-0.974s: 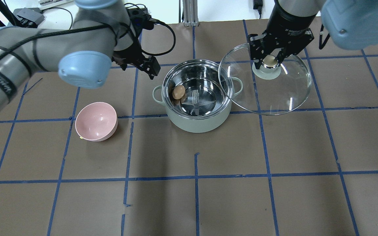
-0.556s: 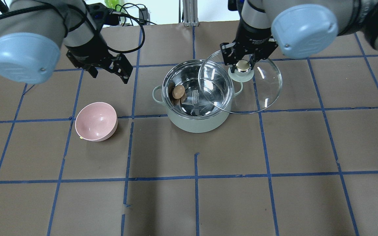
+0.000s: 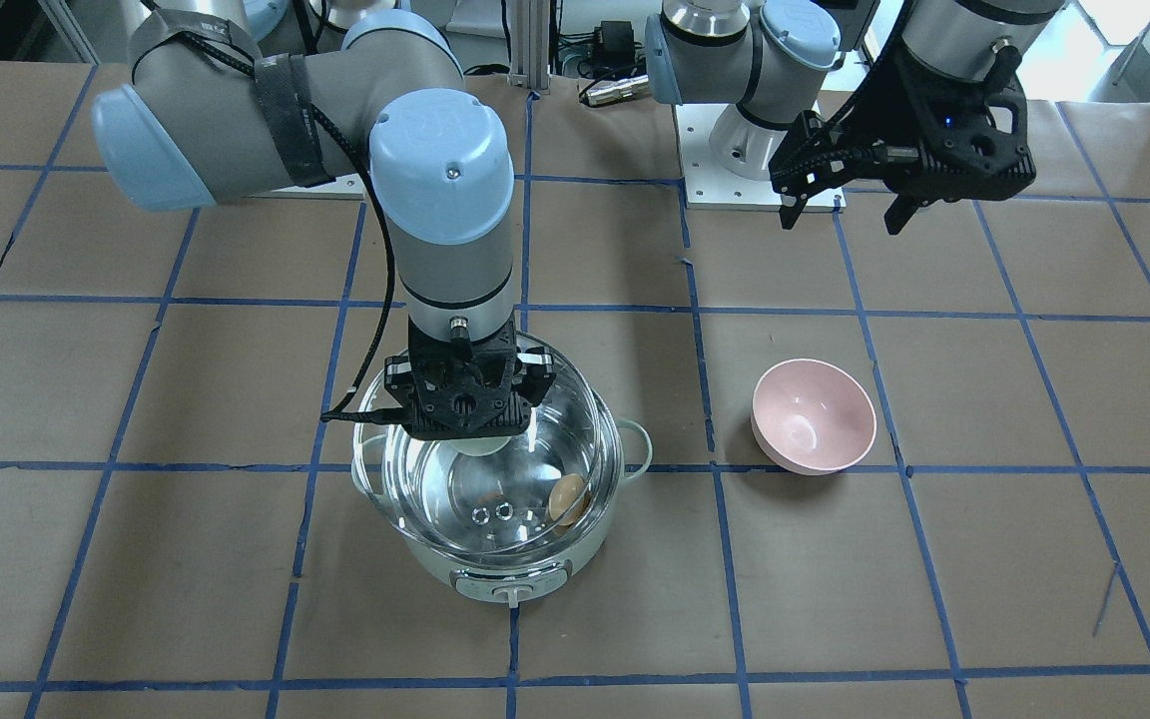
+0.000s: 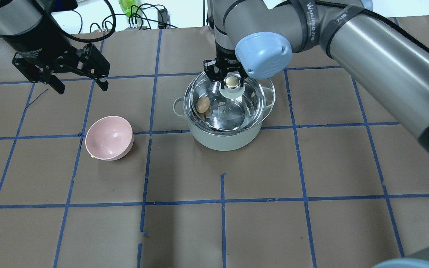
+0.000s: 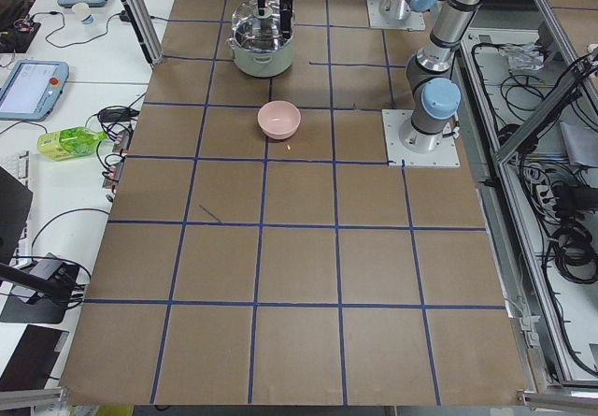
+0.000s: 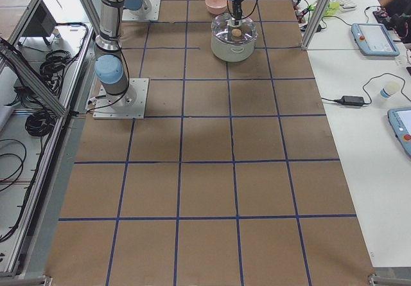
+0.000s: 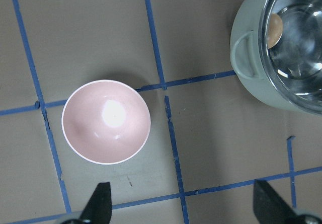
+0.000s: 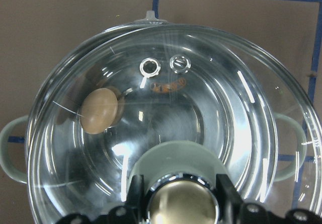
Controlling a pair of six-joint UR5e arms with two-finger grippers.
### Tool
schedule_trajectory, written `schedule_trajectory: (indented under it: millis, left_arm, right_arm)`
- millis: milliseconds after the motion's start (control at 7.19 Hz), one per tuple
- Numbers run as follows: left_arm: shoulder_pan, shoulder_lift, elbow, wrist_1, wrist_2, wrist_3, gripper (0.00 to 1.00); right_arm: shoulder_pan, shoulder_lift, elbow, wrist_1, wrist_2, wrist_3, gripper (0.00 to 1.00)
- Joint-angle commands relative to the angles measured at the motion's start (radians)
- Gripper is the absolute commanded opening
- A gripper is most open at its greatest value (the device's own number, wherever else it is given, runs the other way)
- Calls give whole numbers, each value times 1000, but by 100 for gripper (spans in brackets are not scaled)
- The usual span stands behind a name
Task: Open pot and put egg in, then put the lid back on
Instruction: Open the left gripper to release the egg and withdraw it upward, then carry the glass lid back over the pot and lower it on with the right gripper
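Note:
The mint-green pot (image 4: 223, 139) stands mid-table, also in the front view (image 3: 495, 577). The tan egg (image 4: 202, 104) lies inside it on the steel bottom, near the wall, and shows through the glass in the right wrist view (image 8: 99, 110). My right gripper (image 4: 231, 80) is shut on the beige knob of the glass lid (image 4: 253, 102) and holds the lid over the pot's mouth, slightly off-centre. I cannot tell whether the lid rests on the rim. My left gripper (image 4: 82, 87) is open and empty, high up to the far left of the pot.
A pink bowl (image 4: 109, 137), empty, sits on the table left of the pot, below the left gripper (image 7: 183, 209). Brown paper with blue tape lines covers the table. Cables and equipment lie beyond the far edge.
My right gripper has carried the lid leftward from beside the pot to over its mouth. My left arm has swung left, away from the pot. The egg has not moved.

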Motion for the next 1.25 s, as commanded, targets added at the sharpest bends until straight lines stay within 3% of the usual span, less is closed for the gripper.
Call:
schedule_trajectory:
  millis: [0, 278, 1113]
  left_arm:
    - [3, -1, -9, -4, 16, 17, 100]
    - [5, -16, -6, 0, 57, 70, 100]
    - [13, -16, -25, 51, 16, 70, 100]
  right_arm:
    - [11, 27, -19, -25, -2, 39, 0]
    - [15, 38, -19, -62, -1, 57, 0]
    - [20, 35, 13, -64, 8, 68, 0]
